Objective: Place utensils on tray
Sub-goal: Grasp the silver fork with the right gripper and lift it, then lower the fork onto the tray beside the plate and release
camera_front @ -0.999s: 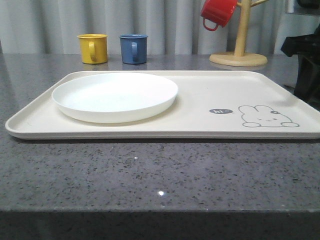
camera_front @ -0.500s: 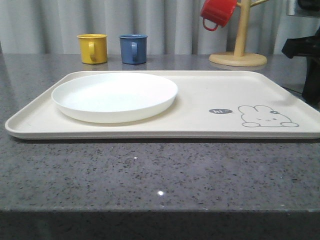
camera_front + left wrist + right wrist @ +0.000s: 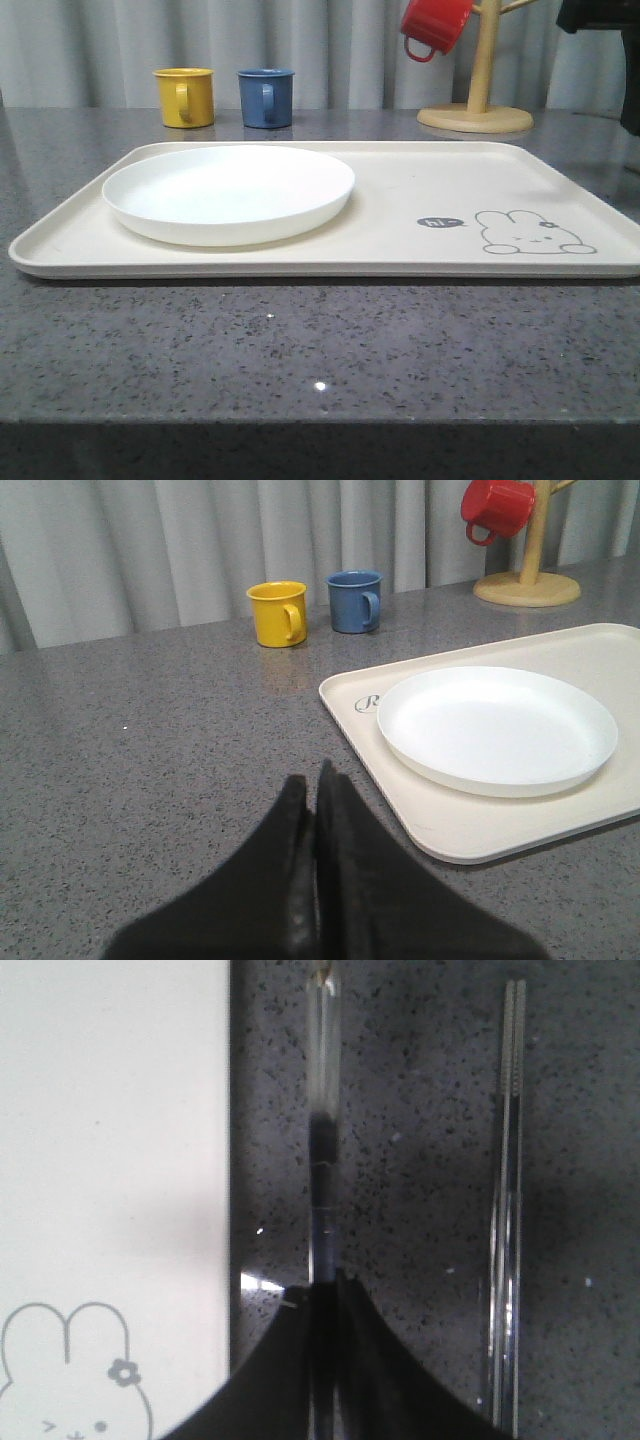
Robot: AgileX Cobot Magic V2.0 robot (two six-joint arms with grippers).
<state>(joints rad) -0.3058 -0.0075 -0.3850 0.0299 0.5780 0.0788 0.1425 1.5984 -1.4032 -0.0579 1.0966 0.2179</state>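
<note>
The cream tray [image 3: 420, 190] with its rabbit drawing lies across the grey table, and the white plate [image 3: 228, 190] sits on its left half. My right gripper [image 3: 325, 1282] is shut on a slim steel utensil handle [image 3: 322, 1110], just off the tray's [image 3: 100, 1110] right edge. The utensil's head is out of frame, so I cannot tell fork from spoon. The steel chopsticks [image 3: 508, 1210] lie side by side on the table beyond it. My left gripper [image 3: 315, 780] is shut with nothing in it, over bare table beside the tray's [image 3: 450, 825] left end and the plate [image 3: 497, 725].
A yellow mug [image 3: 185, 96] and a blue mug [image 3: 266, 97] stand behind the tray. A red mug [image 3: 436, 25] hangs on a wooden mug tree [image 3: 478, 100] at the back right. The dark right arm [image 3: 600, 15] shows at the top right corner.
In the front view the dark right arm has risen from the right edge beside the tray to the top right corner. Tray and plate have not moved.
</note>
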